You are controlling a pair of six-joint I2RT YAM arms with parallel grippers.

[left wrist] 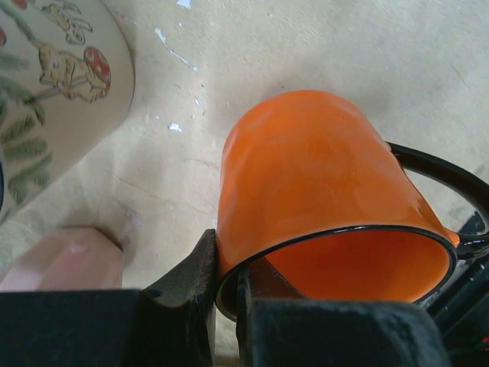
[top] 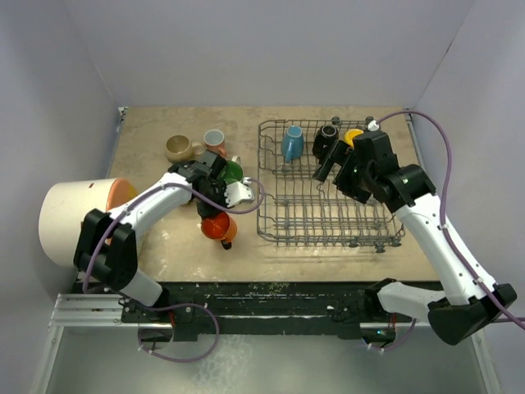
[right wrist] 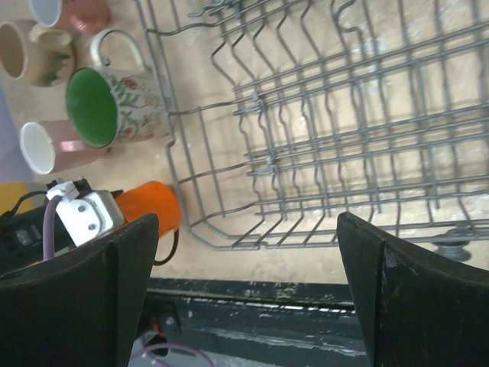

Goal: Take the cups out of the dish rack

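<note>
My left gripper [left wrist: 228,294] is clamped on the rim of the orange mug [left wrist: 321,176], one finger inside and one outside. The mug is tilted, just left of the dish rack [top: 328,215] in the top view. My right gripper [right wrist: 244,222] is spread wide and holds nothing, above the rack floor. The blue mug [top: 291,144], black mug [top: 326,139] and yellow mug [top: 353,136] sit along the rack's upper edge. The cream green-lined mug [right wrist: 114,103] sits just outside its left wall.

Beige table [top: 316,258] with dark wire dish rack [top: 328,222], tan mug [top: 178,148], pink mug [top: 214,139], cream mug [top: 232,172].
</note>
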